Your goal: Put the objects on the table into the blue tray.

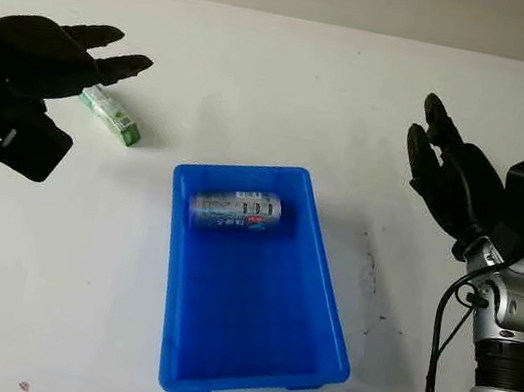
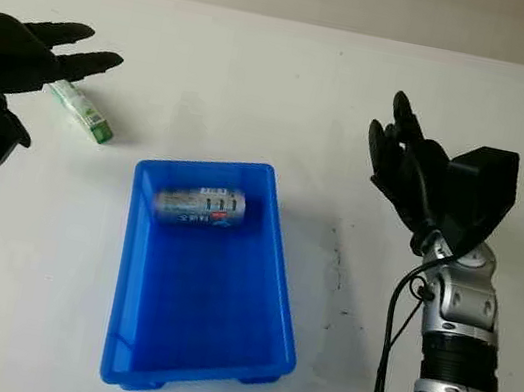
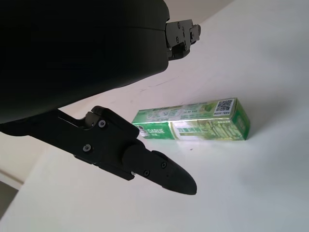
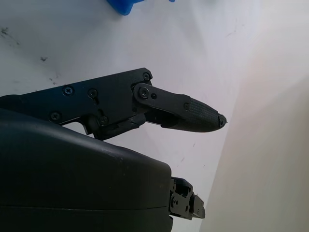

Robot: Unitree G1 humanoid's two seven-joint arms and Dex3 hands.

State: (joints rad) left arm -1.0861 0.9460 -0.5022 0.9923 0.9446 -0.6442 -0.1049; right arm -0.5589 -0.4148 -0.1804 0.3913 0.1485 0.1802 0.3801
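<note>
One can [image 1: 235, 210] lies on its side inside the blue tray [image 1: 325, 299], near the tray's far wall. Green toothpaste box [image 1: 111, 115] sits on the white table [image 1: 263, 74] off the tray's far-left corner, well apart from it. Left hand [image 1: 48, 57] is open, holding nothing, poised just above the box. Right hand [image 1: 453, 179] is open, raised off the table on the tray's right.

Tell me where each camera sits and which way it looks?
Left eye view: on the head, looking down at the table; shows left hand, right hand.
Right eye view: beside it, same scene; both show the blue tray holding a can.
Left wrist view: above the green box, also seen from the head.
Right wrist view: by the right hand, facing table.
</note>
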